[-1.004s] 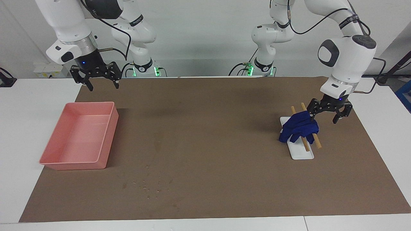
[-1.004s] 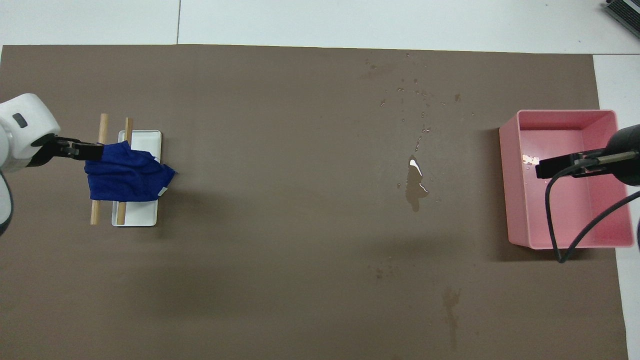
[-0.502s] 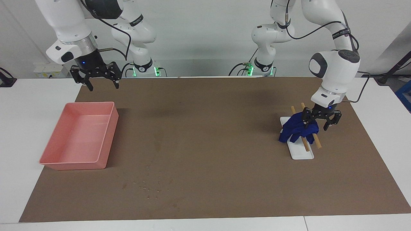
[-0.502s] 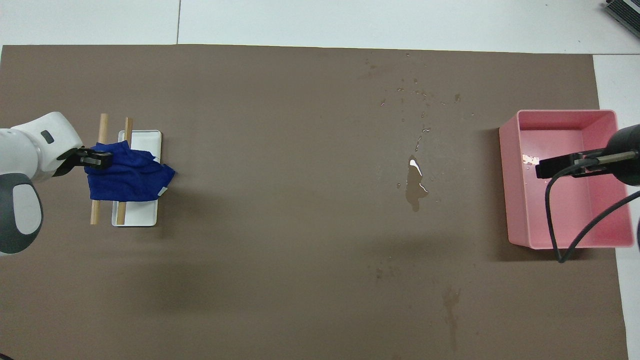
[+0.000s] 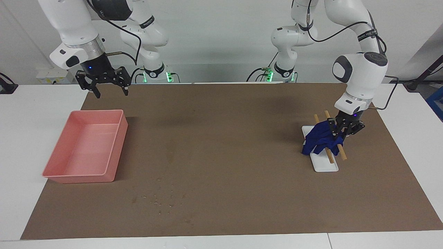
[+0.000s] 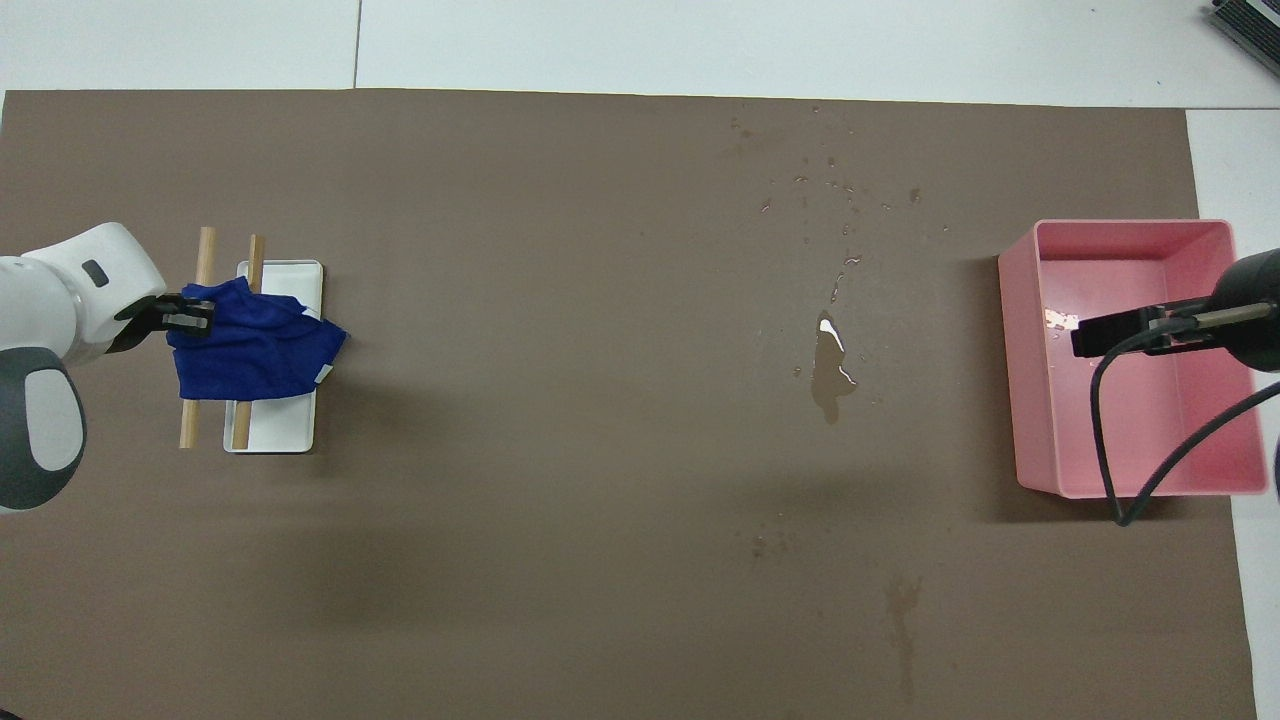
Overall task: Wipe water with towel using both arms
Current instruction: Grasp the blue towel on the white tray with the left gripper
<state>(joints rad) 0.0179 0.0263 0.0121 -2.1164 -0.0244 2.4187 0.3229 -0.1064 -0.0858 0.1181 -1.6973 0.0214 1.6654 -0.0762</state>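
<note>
The brown mat [image 5: 242, 145] is a flat, matte sheet that covers most of the table, and damp shows on it as a glossy shine or a darker stain. The pink bin [image 5: 84, 148] is a smooth, rigid, open box at the right arm's end. The right gripper [image 5: 110, 91] waits above the bin with its fingers spread and empty.

The left gripper [image 5: 338, 133] is down on the towel [image 5: 320, 138], its fingers drawn in on the cloth's edge toward the left arm's end; I judge it a pinch on the towel. The towel is soft, deep blue and crumpled, draped over two round wooden sticks [image 5: 332, 157] that run lengthwise above a small, shallow white tray [image 5: 325, 164].

The water [image 6: 828, 370] is a thin glossy puddle with scattered droplets [image 6: 830, 185] farther out, well apart from the towel and near the bin.

Risks, as I judge them:
- The pinch takes only an edge fold, so the limp cloth may slip free on the lift.
- The cloth drapes over the sticks; a pull could drag or roll them, or tip the light tray.
- A bunched towel held by one corner would smear the puddle rather than soak it, and the droplets are easy to miss.
- The carry toward the water ends close to the right gripper.
</note>
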